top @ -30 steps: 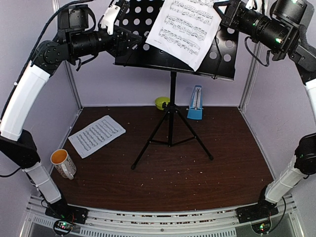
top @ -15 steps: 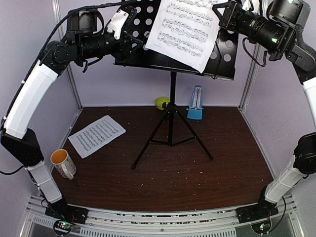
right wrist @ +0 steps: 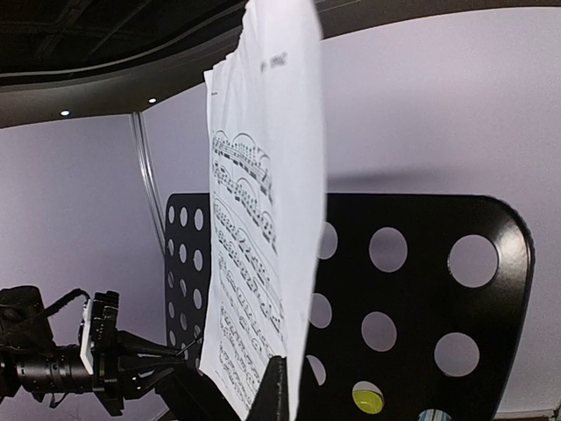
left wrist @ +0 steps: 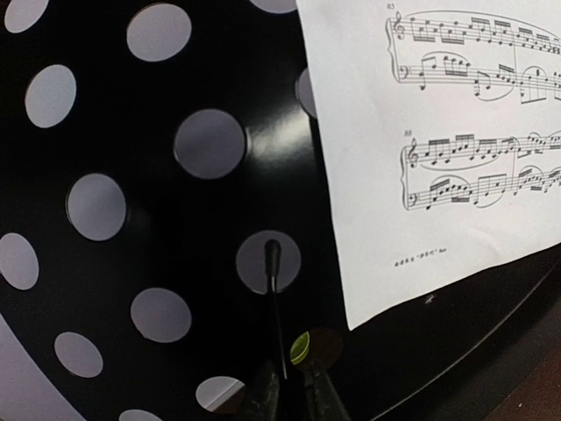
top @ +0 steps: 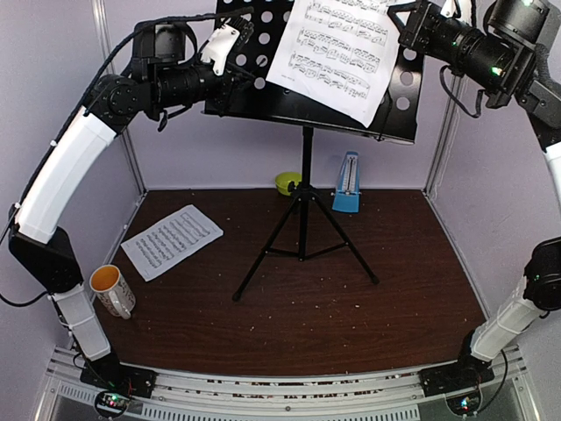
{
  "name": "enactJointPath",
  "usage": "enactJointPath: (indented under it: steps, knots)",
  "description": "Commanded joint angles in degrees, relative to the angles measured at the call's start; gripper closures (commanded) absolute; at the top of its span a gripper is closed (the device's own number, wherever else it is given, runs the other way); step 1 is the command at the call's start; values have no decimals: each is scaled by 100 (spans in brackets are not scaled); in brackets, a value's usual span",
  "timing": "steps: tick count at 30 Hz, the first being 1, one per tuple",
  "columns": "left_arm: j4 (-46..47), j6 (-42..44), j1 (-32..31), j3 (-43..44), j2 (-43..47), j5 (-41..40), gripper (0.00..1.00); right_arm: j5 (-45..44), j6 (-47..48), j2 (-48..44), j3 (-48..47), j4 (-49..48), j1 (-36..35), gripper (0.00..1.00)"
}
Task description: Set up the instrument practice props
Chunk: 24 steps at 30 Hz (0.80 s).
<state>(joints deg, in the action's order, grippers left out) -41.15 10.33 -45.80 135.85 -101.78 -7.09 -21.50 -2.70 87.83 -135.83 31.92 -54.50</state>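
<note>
The black perforated music stand (top: 254, 53) stands on its tripod at the table's middle back. One sheet-music page (top: 337, 53) lies tilted against its desk. My right gripper (top: 397, 14) is shut on that page's upper right edge; in the right wrist view the page (right wrist: 263, 254) runs edge-on into the gripper (right wrist: 282, 390). My left gripper (top: 247, 77) is at the desk's lower left, closing on the stand's thin page-holder wire (left wrist: 275, 298). The second page (top: 171, 239) lies flat on the table at left. The blue metronome (top: 348, 184) stands behind the tripod.
A white mug (top: 112, 289) with orange inside stands at the front left. A lime-green bowl (top: 287, 181) sits at the back, behind the tripod legs (top: 302, 250). Grey walls close in the left, back and right sides.
My left arm has moved right and in towards the desk's lower left. My right gripper and the page have shifted slightly right.
</note>
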Motion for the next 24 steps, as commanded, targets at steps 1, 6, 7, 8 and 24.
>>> enactJointPath:
  steps: [1, 6, 7, 8, 24]
  knots:
    - [962, -40, 33, -449, 431, -191, 91, -147, 94, -122, 16, 25, 11, 100]
    - [1919, 43, -8, -1370, 872, -237, 100, -151, 110, -148, 82, -1, 10, 100]
    - [2119, 39, -12, -1538, 942, -252, 100, -137, 130, -145, 84, -2, 3, 100]
    - [2305, 33, -9, -1699, 1015, -283, 100, -143, 155, -144, 84, 3, -10, 100]
    - [4130, 19, -8, -2924, 1484, 448, 100, -338, 563, 272, -137, -413, -417, 100]
